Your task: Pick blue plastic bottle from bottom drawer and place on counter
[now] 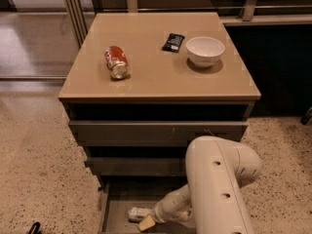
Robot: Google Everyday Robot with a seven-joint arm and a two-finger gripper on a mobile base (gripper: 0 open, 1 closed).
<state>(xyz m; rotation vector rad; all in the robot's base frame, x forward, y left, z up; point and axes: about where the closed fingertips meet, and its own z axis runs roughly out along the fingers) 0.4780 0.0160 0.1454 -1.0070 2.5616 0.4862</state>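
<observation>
In the camera view, the robot's big white arm reaches down into the bottom drawer, which is pulled open. The gripper is low in the drawer, right by the blue plastic bottle. The bottle lies on its side on the drawer floor. It is hard to tell if the gripper is holding it. Up on the counter are a red soda can on its side, a white bowl and a small black packet.
</observation>
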